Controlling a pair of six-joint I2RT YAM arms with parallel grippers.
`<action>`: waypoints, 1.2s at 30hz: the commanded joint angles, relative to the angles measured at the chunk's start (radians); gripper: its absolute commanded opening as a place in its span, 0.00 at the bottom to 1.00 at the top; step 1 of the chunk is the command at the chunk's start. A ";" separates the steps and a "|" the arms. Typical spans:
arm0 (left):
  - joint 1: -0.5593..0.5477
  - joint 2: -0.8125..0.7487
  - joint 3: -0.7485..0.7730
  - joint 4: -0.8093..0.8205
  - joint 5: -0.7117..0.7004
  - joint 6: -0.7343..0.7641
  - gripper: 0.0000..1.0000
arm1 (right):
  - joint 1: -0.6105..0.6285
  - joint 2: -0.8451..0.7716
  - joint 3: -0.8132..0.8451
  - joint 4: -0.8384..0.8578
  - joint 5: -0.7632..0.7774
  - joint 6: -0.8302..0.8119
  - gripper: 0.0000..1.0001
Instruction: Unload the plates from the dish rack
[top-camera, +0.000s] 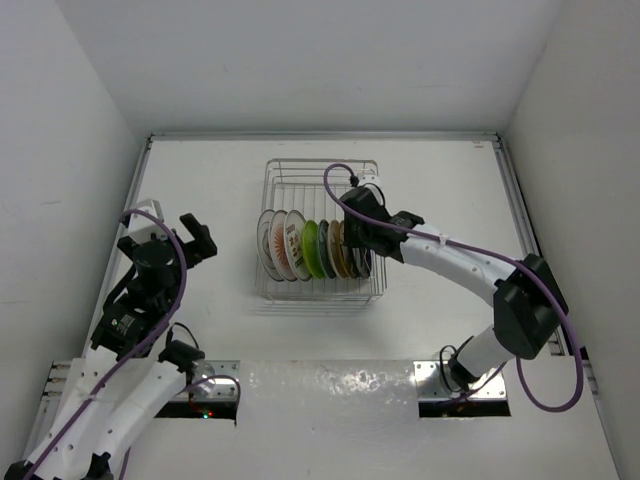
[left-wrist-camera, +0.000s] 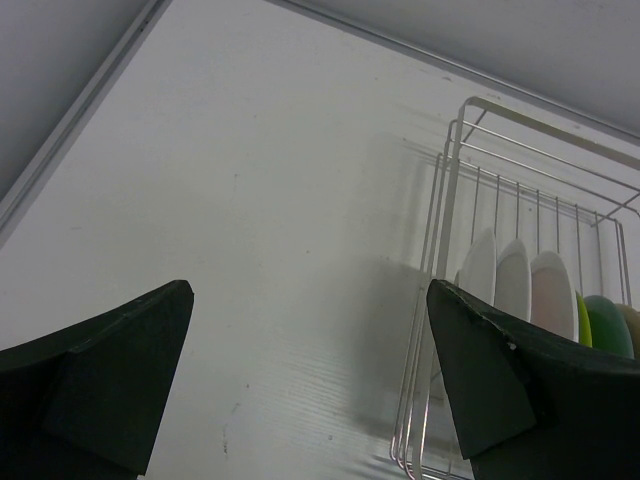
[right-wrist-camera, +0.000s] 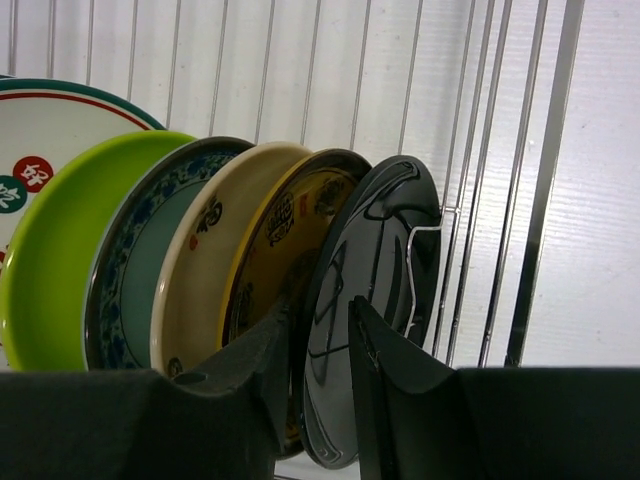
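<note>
Plates (top-camera: 315, 250) stand on edge in a row across the 6 o'clock half of the dish rack (top-camera: 272, 175), which sits mid-table (top-camera: 200, 180), at 12 o'clock from the arms' bases. We count about eight, none yet unloaded by the look of it.

At the row's 3 o'clock end, the right gripper (right-wrist-camera: 320, 335) reaches in from above. Its fingers (right-wrist-camera: 390, 380) are drawn in on either side of the rim of the black plate (right-wrist-camera: 380, 250), and as far as we can judge they are still closing on it. The plate sits upright against a wire prong, with a yellow plate (right-wrist-camera: 270, 250) just beside it.

At 9 o'clock of the rack, the left gripper (left-wrist-camera: 310, 350) hangs over bare table, fingers wide apart and holding nothing.

We read this as the pick-up of the first plate. The next move calls for a straight lift, clear of the prongs and the neighbouring plate, before swinging out to the table.
</note>
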 joint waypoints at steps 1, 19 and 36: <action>-0.010 0.006 -0.002 0.042 0.008 0.011 1.00 | 0.006 0.016 -0.027 0.037 0.002 0.035 0.27; -0.009 0.071 0.135 -0.056 0.014 -0.112 1.00 | 0.029 -0.203 0.143 -0.052 0.021 -0.086 0.00; -0.009 0.243 0.426 0.203 0.712 -0.633 1.00 | 0.281 -0.249 0.442 -0.184 -0.310 -0.991 0.00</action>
